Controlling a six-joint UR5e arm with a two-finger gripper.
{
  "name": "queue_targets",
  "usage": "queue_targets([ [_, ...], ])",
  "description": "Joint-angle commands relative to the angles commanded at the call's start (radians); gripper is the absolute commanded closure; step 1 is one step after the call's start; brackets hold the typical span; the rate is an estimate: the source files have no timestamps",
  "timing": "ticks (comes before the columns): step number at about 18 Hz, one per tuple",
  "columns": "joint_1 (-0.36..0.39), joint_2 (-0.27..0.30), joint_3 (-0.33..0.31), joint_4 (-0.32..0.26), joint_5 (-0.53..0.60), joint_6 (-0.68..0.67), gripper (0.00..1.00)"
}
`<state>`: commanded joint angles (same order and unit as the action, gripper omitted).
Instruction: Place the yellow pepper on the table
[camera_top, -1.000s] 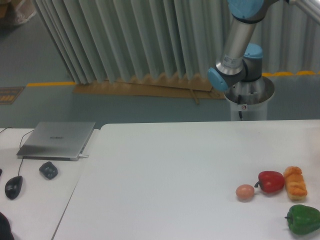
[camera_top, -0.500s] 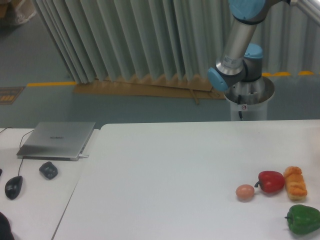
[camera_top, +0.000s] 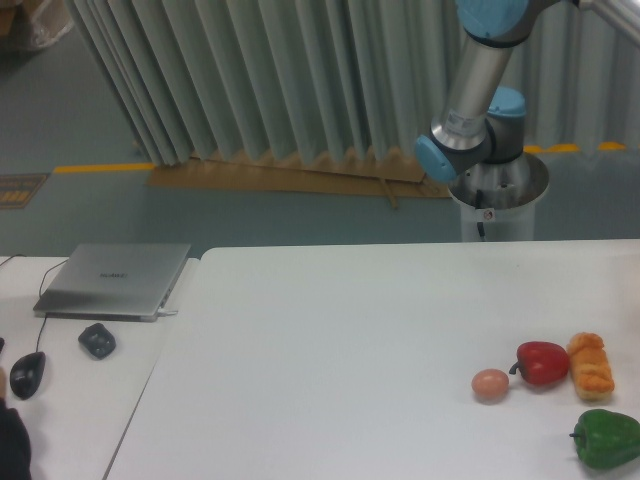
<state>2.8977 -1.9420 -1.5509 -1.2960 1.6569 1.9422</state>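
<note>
Gripper out of shot, so its opening and load can't be told; only the grey-and-blue arm (camera_top: 470, 95) shows. No yellow pepper visible. On the large white table (camera_top: 330, 350): glossy red pepper (camera_top: 543, 363) touching orange lumpy bread piece (camera_top: 590, 366), green pepper (camera_top: 606, 438) nearby.
</note>
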Motion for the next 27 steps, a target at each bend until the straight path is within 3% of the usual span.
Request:
queue_targets([
  [1,0.000,0.009,0.009,-0.032,-0.059,-0.044,0.46],
  [3,0.003,0.017,0.014,-0.043,-0.120,-0.077,0.46],
  [8,0.002,0.064,0.014,-0.115,-0.176,-0.094,0.46],
  [13,-0.014,0.084,0.014,-0.141,-0.223,-0.185,0.46],
  [18,-0.087,0.075,0.037,-0.134,-0.220,-0.425,0.46],
  [22,-0.132,0.066,0.034,-0.085,-0.218,-0.506,0.46],
  [27,-0.199,0.041,0.035,0.047,-0.217,-0.719,0.48],
])
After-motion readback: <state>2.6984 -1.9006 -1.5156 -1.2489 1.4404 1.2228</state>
